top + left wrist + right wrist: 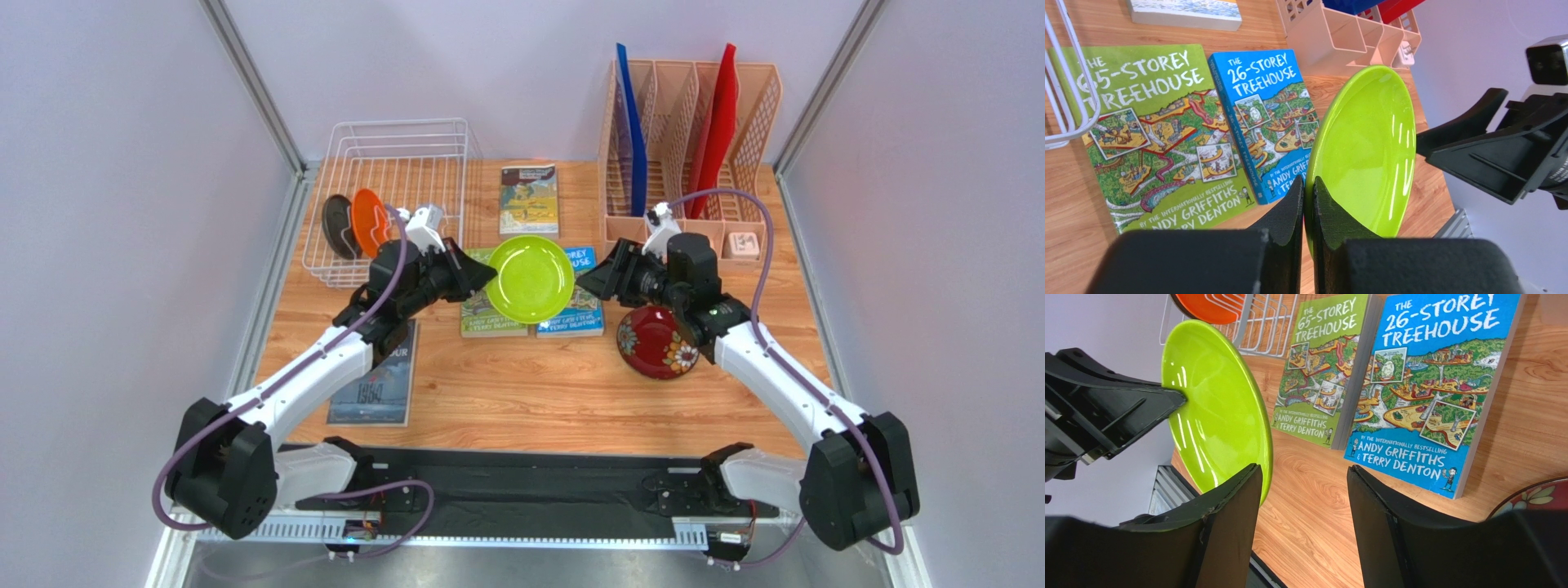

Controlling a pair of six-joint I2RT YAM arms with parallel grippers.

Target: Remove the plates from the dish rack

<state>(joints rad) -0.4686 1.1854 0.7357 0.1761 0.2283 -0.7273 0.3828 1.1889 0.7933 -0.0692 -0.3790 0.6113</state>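
Observation:
A lime green plate [530, 279] hangs face up, tilted only a little, above two books, with my left gripper [481, 276] shut on its rim [1307, 184]. My right gripper [595, 279] stands open just right of that plate [1211, 410]. Bare table shows between its fingers [1303, 468], and the rim lies just off its left finger. A dark red patterned plate [656, 343] lies flat on the table under the right arm. An orange plate [367, 221] and a dark grey plate [337, 227] stand upright in the white wire dish rack [399, 153] at back left.
A green book [1149, 128] and a blue book [1266, 116] lie under the lime plate. Another book [529, 199] lies behind them, and a grey one [380, 386] under the left arm. A peach organizer [687, 135] with blue and red folders stands back right.

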